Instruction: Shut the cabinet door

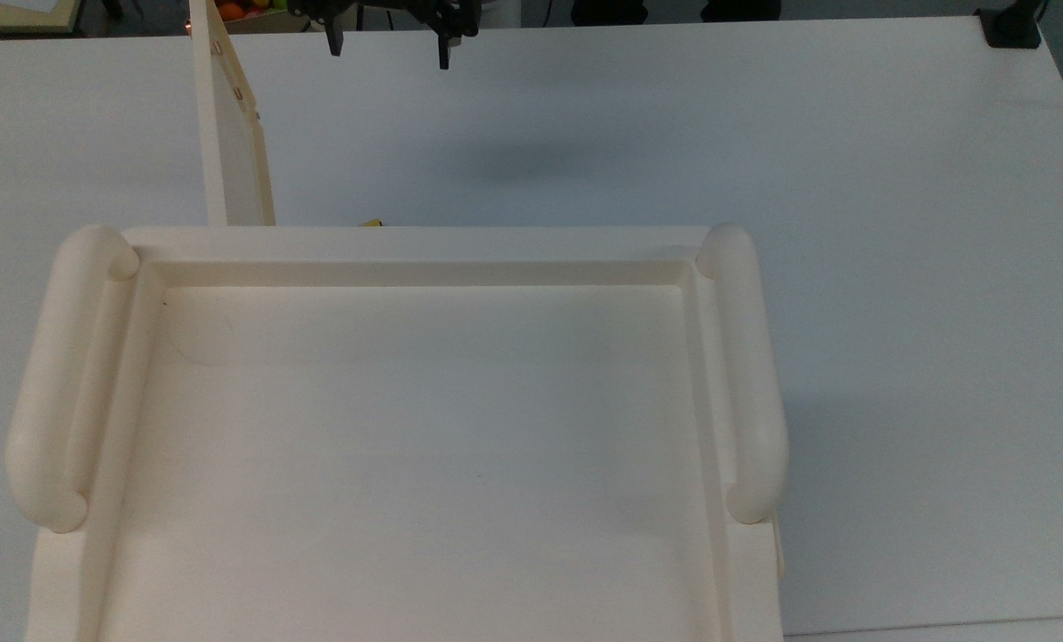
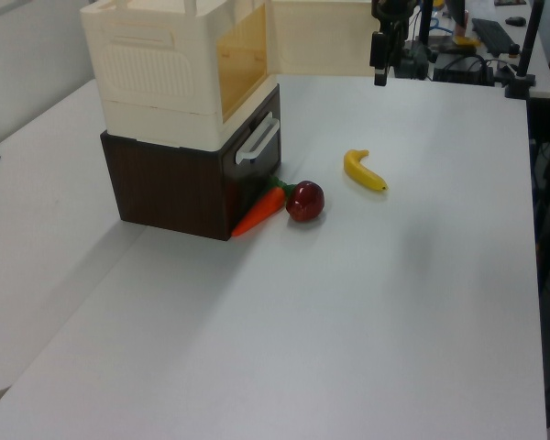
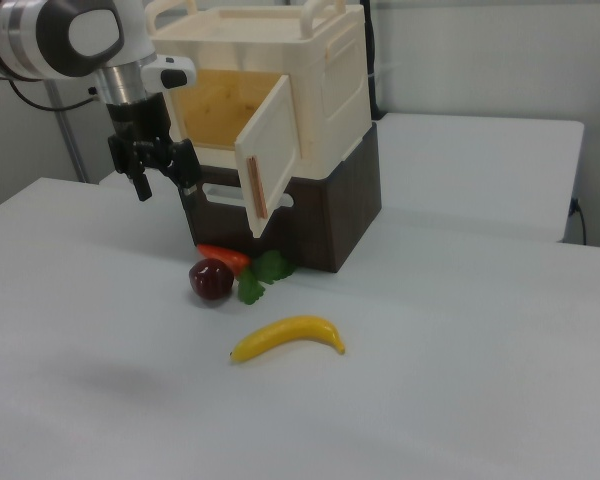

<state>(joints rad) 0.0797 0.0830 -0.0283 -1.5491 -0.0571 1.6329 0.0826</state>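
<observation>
Cream cabinet (image 3: 320,75) atop dark base, its thin cabinet door (image 3: 270,152) swung wide open.

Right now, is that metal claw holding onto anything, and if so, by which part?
Nothing is held. The gripper hangs open in the air, apart from the swung-out cabinet door, with only empty space between its fingers.

White table (image 3: 460,400) bearing the cabinet (image 3: 280,130); carrot (image 3: 225,258), apple (image 3: 211,279) and banana (image 3: 285,337) lie by the cabinet's front.
</observation>
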